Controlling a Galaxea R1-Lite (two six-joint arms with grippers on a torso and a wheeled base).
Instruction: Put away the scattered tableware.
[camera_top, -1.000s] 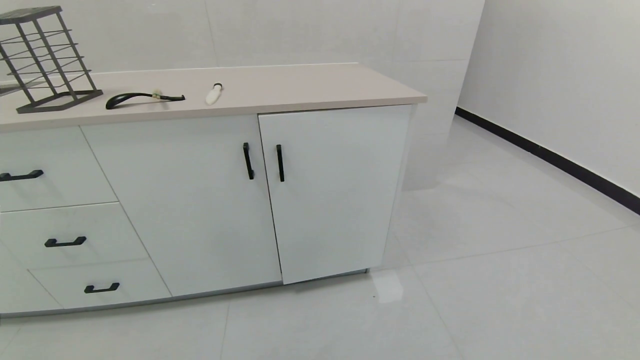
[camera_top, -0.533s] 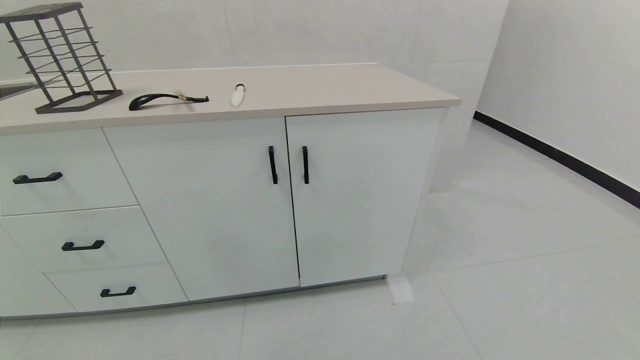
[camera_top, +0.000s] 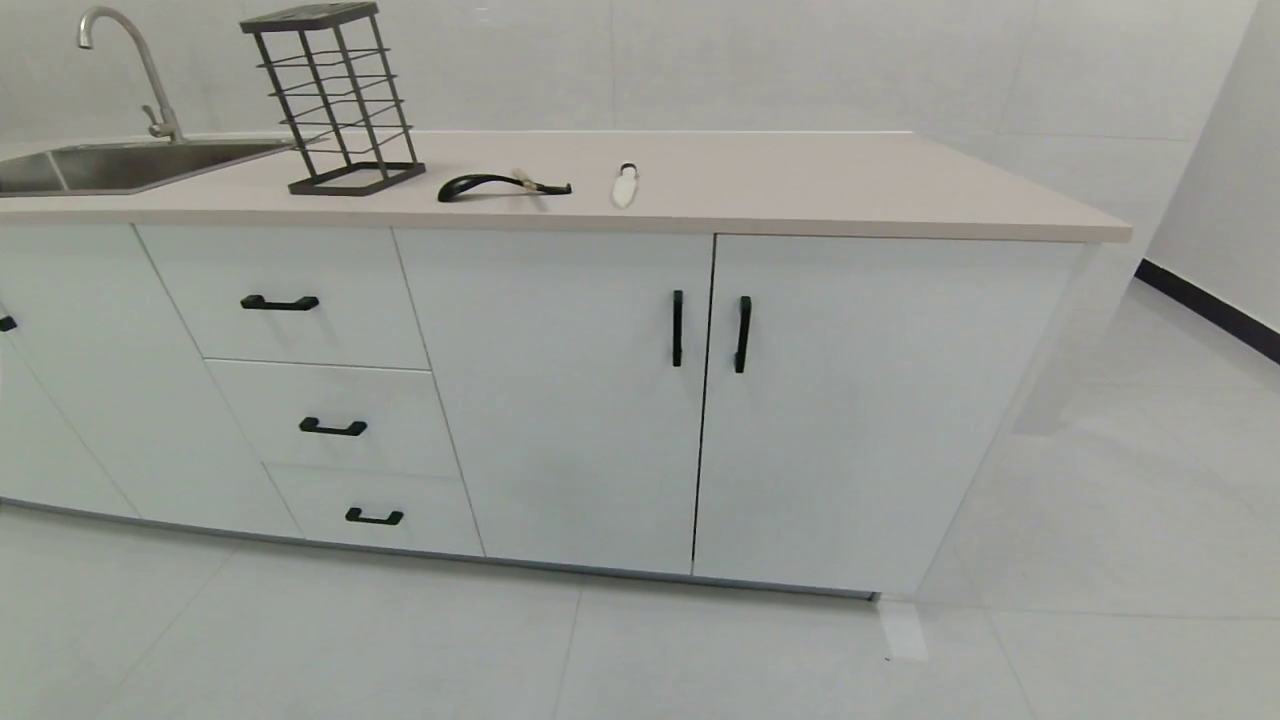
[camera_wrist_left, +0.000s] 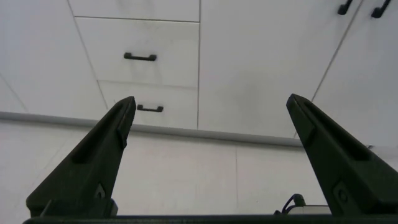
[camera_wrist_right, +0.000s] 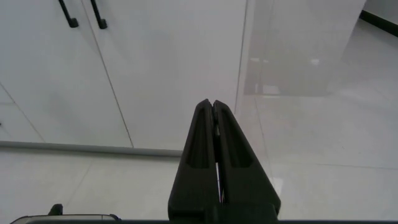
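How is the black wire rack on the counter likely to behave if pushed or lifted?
The wire rack stands tall over a narrow base, so a push near its top would probably tip it. Its open frame of thin bars looks stiff and probably light. Pushed low, it may slide on the smooth countertop.

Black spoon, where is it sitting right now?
In the head view, the black spoon lies on the countertop, left of centre, between the wire rack on its left and the small white utensil on its right.
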